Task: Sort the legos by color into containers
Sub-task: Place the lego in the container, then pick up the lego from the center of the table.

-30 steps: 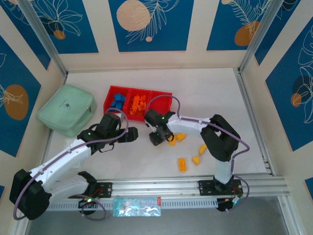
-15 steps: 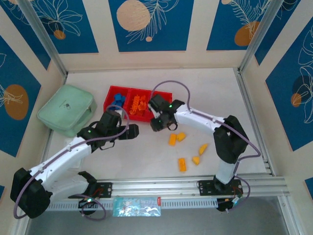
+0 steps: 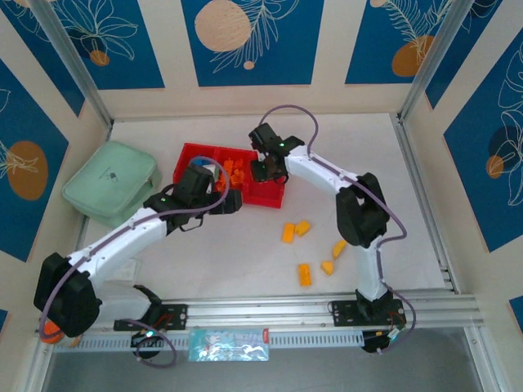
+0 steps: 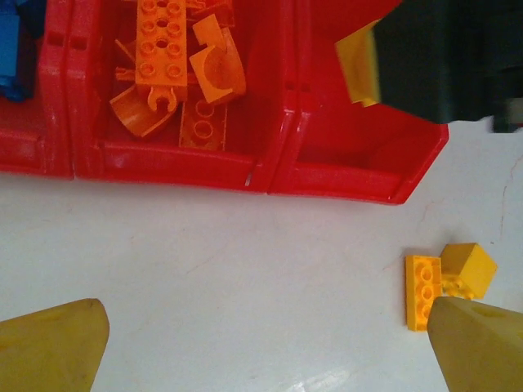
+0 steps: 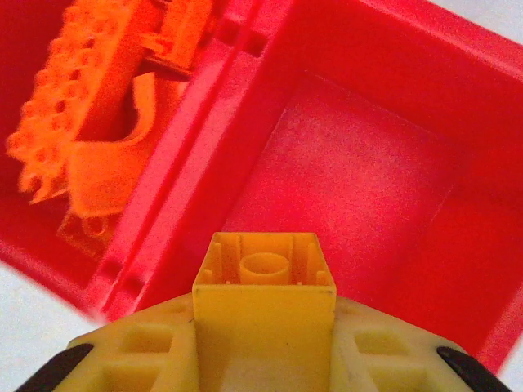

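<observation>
The right hand (image 5: 263, 347) was closed tight on a yellow brick (image 5: 263, 282), hollow underside toward the wrist camera, and hung over the right compartment (image 5: 359, 171) of the red tray (image 3: 270, 198). That compartment's floor lay bare, with room on every side of the brick inside its walls. The divider to the left separated it from the middle compartment (image 4: 204, 151), where orange bricks (image 4: 163, 49) lay heaped. Blue bricks (image 4: 12, 49) sat in the left compartment (image 4: 33, 155).

The left hand (image 4: 261, 351) stood spread wide and empty over bare tabletop (image 4: 229, 261), just short of the tray's near wall. Two loose bricks (image 4: 421, 290) lay touching each other beside its right fingertip (image 4: 478, 343), near the tray's right corner.

From above, three more yellow and orange pieces (image 3: 328, 267) lay scattered on the tabletop nearer the arms' bases, apart from the tray. Beyond and to the right of the tray the surface ran open up to the walls. A mint-green case (image 3: 110, 184) lay to the left of the tray, close to the left wall.
</observation>
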